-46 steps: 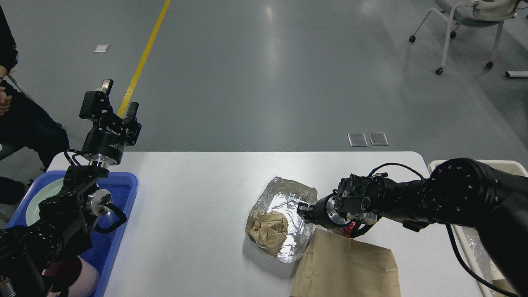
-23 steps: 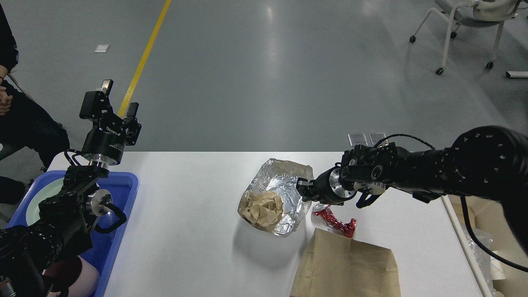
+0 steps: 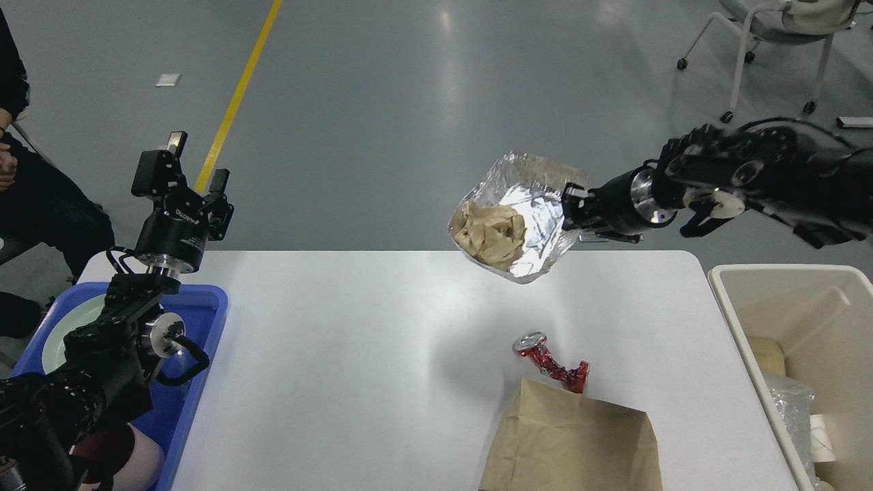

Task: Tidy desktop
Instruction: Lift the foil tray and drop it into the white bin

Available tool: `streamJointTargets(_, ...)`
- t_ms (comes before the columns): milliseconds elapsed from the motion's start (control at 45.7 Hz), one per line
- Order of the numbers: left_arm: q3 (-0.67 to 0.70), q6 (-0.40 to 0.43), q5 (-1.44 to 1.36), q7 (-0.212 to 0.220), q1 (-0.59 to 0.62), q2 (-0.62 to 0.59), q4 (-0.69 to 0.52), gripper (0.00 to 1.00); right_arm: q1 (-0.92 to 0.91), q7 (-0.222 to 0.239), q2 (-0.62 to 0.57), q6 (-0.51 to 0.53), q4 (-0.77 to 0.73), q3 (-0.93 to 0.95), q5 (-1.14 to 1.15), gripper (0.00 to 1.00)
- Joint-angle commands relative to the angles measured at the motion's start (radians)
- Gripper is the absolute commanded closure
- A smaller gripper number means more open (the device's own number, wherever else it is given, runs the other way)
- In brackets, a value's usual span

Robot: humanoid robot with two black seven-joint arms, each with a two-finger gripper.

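The white desktop (image 3: 354, 368) fills the lower middle of the head view. My right gripper (image 3: 571, 208) is shut on the right rim of a crumpled foil tray (image 3: 539, 204) and holds it tilted, high above the table's far edge. A brown crumpled paper wad (image 3: 491, 233) lies inside the tray. A crushed red can (image 3: 549, 361) lies on the table, touching the top edge of a flat brown paper bag (image 3: 573, 443) at the front. My left gripper (image 3: 191, 160) is open and empty, raised above the far left corner.
A blue plastic tray (image 3: 204, 314) with a pale green plate (image 3: 75, 327) sits at the left edge under my left arm. A beige bin (image 3: 791, 300) with plastic wrap inside stands at the right. A seated person (image 3: 27, 198) is at far left; a chair (image 3: 771, 41) stands behind.
My right gripper has lifted the foil tray with the paper wad off the table, up and to the right. The red can is uncovered. The left arm has not moved.
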State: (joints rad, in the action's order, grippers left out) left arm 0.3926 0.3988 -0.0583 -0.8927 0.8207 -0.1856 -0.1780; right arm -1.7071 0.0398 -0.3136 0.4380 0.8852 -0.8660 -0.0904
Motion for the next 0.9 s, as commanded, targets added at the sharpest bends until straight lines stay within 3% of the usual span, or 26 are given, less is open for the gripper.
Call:
streamJointTargets(0,0.0,0.0,0.0,0.0,0.0,0.0,0.0,0.04,-0.092,0.0,-0.061,0.068,0.0,-0.008,0.0,1.0)
streamJointTargets(175,0.0,0.0,0.0,0.0,0.0,0.0,0.0,0.04,-0.152,0.002,-0.143,0.117,0.001,-0.008,0.0,1.0)
streamJointTargets(350,0.0,0.0,0.0,0.0,0.0,0.0,0.0,0.04,-0.063,0.003,-0.186,0.085,-0.035,-0.036,0.003,1.0)
streamJointTargets(635,0.0,0.0,0.0,0.0,0.0,0.0,0.0,0.04,0.248,0.009,-0.381,-0.094,-0.129,-0.013,-0.011,1.0)
streamJointTargets(876,0.0,0.0,0.0,0.0,0.0,0.0,0.0,0.04,0.539,0.009,-0.473,-0.28,-0.195,0.044,-0.169,1.0)
